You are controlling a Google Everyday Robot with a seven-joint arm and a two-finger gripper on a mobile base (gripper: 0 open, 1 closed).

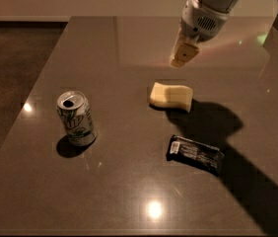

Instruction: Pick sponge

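Observation:
The sponge [171,96], a pale yellow block with wavy edges, lies flat on the dark table [129,181], a little right of the middle. My gripper [183,56] hangs in the air above and slightly behind the sponge, apart from it and holding nothing. The arm's white wrist [203,19] comes in from the top right. Its shadow falls on the table to the right of the sponge.
A green and white soda can [76,118] stands upright at the left. A black candy-bar wrapper [194,154] lies in front of the sponge. The table's left edge drops to a dark floor [11,68].

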